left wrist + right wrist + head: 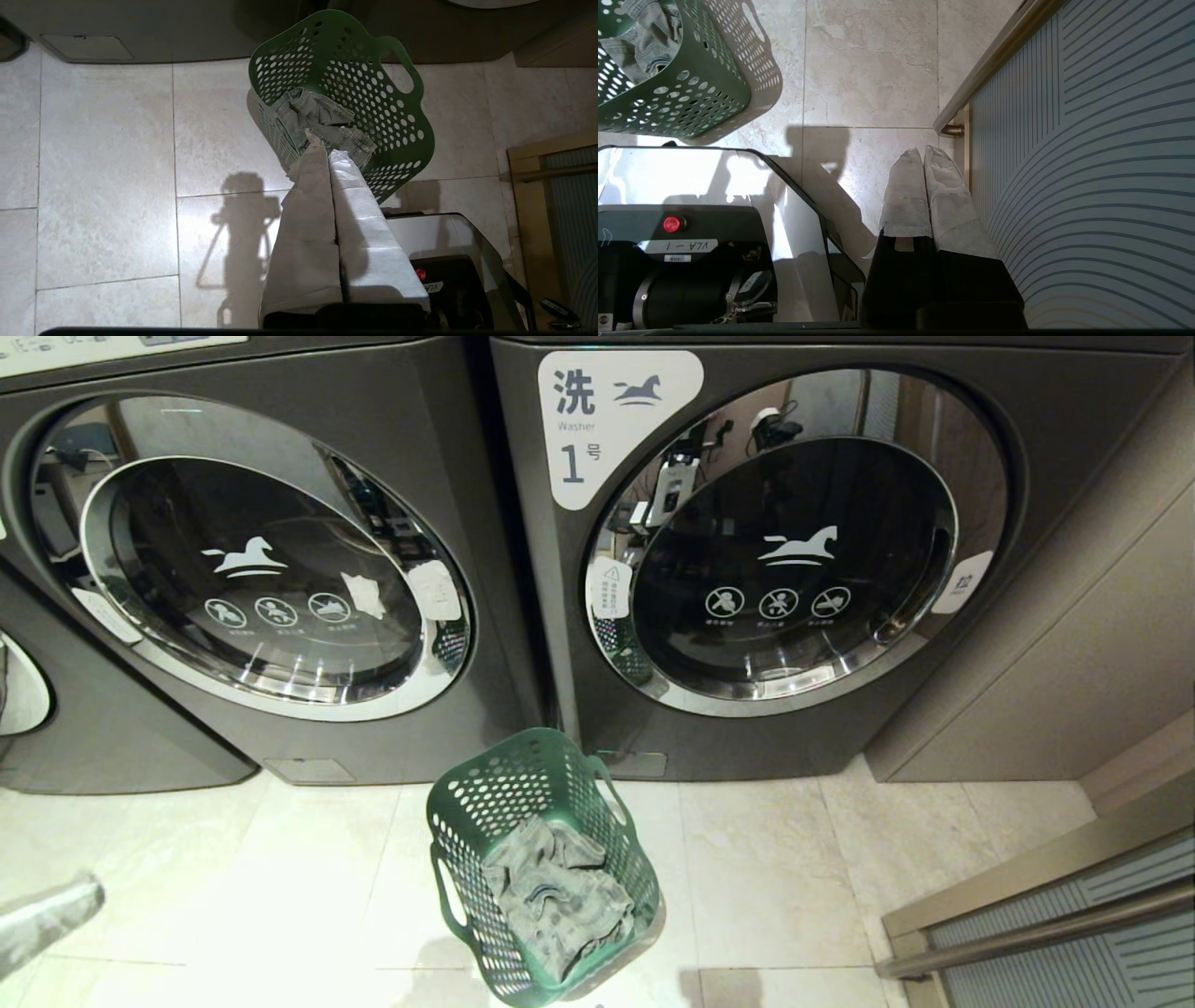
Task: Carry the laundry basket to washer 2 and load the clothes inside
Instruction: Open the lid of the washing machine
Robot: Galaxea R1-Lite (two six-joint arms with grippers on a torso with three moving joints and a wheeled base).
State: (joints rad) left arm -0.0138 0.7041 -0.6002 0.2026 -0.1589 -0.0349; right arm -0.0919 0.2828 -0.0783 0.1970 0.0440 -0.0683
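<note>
The green laundry basket [541, 868] stands on the tiled floor [280, 877] just in front of the gap between two washers, nearer the washer marked 1 [840, 560]; the washer on the left [252, 560] shows no number. It looks light and fairly stiff — perforated plastic with two handle slots [611, 798] in the rim, the natural places to take hold, though the thin walls may flex. Inside lies one crumpled grey garment [555, 896], soft and limp, likely to sag and drape when lifted. One basket, one piece of clothing, two washer doors in full view. The left gripper [322, 144] hovers to the left of the basket, fingers pressed together and empty; the right gripper [922, 154] hangs beside the striped panel [1087, 163], likewise closed on nothing — neither touches the basket
</note>
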